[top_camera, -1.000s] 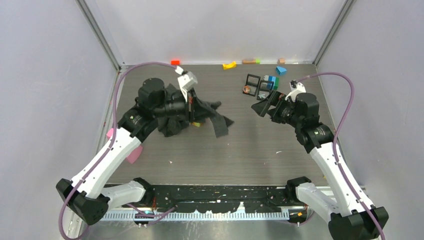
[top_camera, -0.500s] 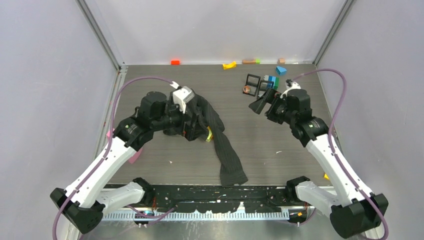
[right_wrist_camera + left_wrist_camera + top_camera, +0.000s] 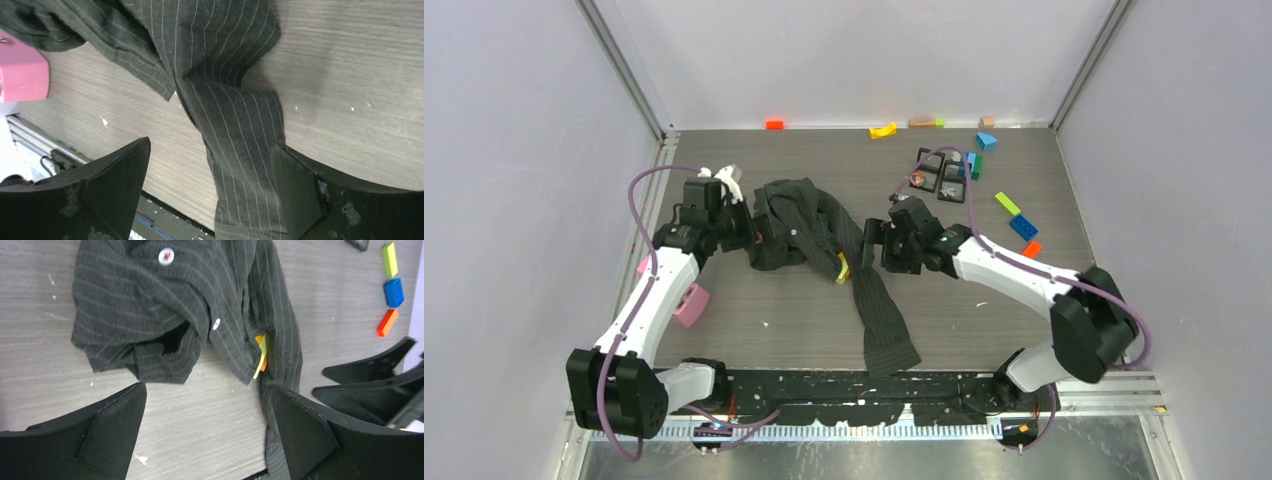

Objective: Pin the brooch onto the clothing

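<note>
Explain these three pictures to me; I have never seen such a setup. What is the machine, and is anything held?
Two white-and-black robot arms are bolted at the near edge of a grey wood-grain table. One picture looks down from above and behind them; the other two come from a camera on each wrist. A crumpled dark charcoal pinstriped shirt with white buttons lies mid-table, one sleeve trailing toward the arms. A pink block sits by the left arm; small black square frames and coloured blocks lie at the far side. The left hand and right hand are both open at the shirt and hold nothing. I cannot make out a brooch.
</note>
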You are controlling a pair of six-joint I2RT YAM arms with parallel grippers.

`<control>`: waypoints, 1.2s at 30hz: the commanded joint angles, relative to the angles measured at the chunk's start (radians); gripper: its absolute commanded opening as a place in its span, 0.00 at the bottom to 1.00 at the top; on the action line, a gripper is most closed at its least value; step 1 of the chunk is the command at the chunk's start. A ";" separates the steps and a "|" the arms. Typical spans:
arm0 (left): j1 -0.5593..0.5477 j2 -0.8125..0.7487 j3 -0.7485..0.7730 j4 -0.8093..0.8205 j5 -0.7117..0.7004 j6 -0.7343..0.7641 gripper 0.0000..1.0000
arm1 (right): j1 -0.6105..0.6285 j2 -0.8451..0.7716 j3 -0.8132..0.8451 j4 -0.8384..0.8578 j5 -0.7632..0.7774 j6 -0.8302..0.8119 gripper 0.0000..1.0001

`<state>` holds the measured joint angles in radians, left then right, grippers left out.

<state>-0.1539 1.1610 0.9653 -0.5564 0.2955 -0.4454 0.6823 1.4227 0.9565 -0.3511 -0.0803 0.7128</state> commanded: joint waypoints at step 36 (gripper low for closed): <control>0.226 0.034 0.518 -0.107 -0.261 0.191 0.00 | 0.017 -0.058 0.811 -0.357 0.407 -0.400 0.01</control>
<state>-0.0444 1.3113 1.3151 -0.6014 0.0998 -0.3229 0.6937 1.5726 1.6360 -0.6537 0.1581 0.4038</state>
